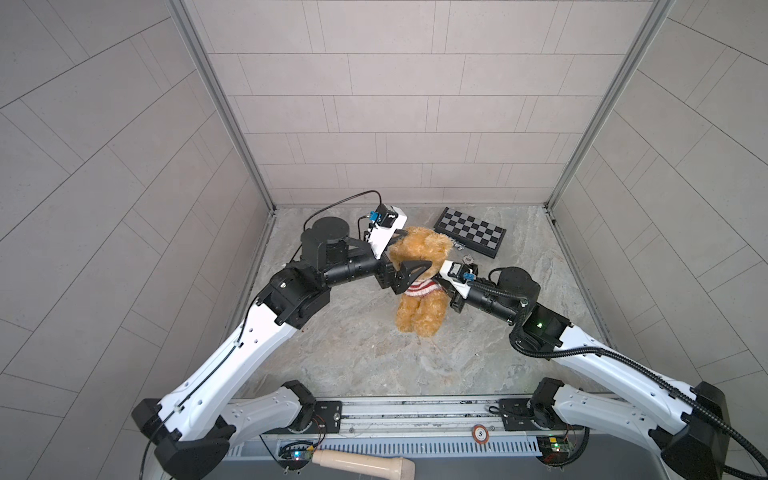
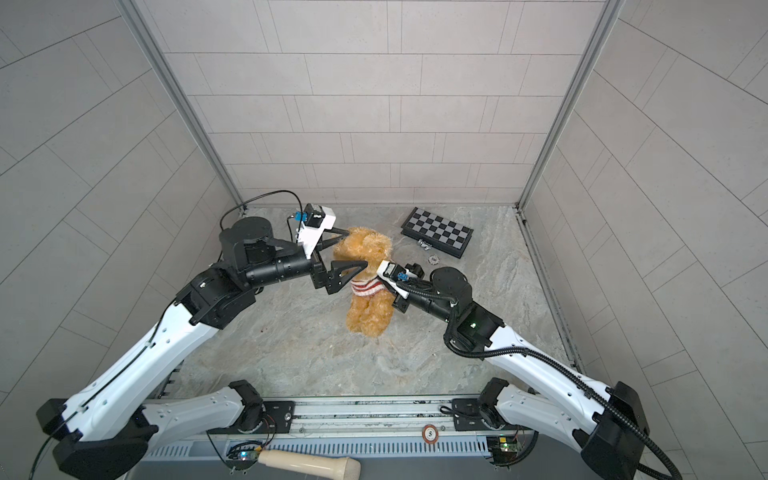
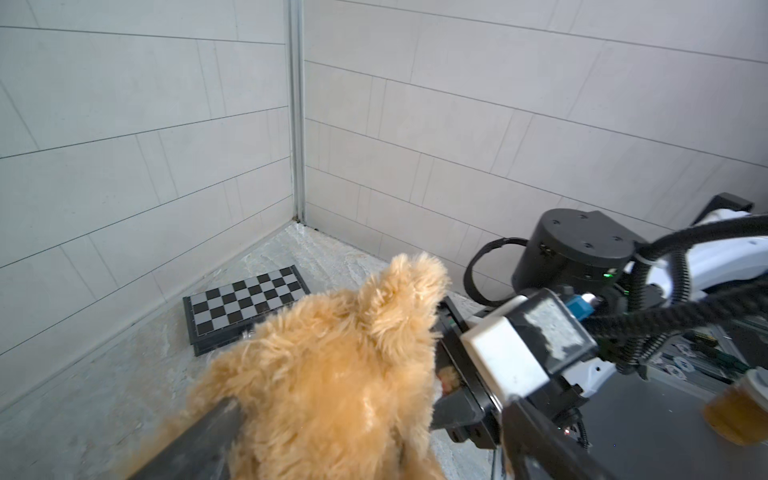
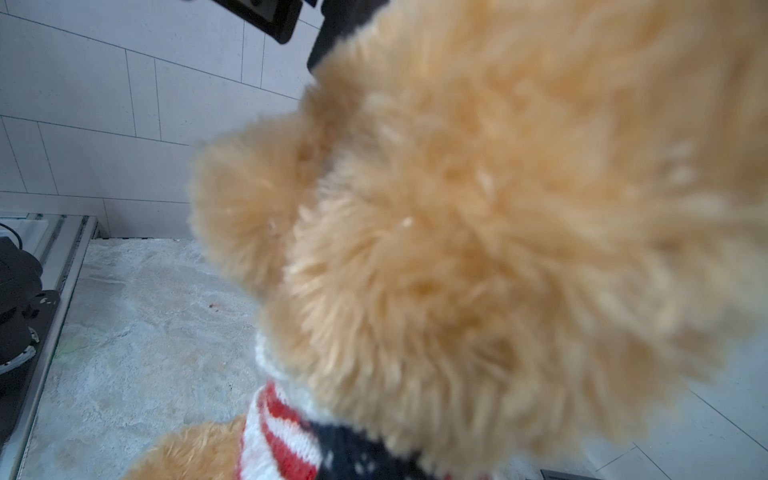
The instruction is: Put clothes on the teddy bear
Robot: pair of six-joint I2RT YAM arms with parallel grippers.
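teddy bear (image 1: 424,245): shaggy plush, super fluffy | sweater (image 1: 419,288): chunky knit yarn | floor (image 1: 374,353): matt marbled stone look | walls (image 1: 395,104): flat matt panels | chessboard (image 1: 469,230): smooth plastic, slight sheen | arm shells (image 1: 232,361): smooth glossy white plastic | cable sleeve (image 1: 561,354): ribbed black plastic | handle (image 1: 361,461): smooth, matt

Pale grey tiled walls (image 1: 415,124) enclose a mottled, seemingly stone-patterned floor (image 1: 353,357) on the left, right and far sides.

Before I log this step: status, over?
Left tool open, jaws flanking head of bear. Right tool shut against bear. Sweater on torso. Chessboard behind, apart.
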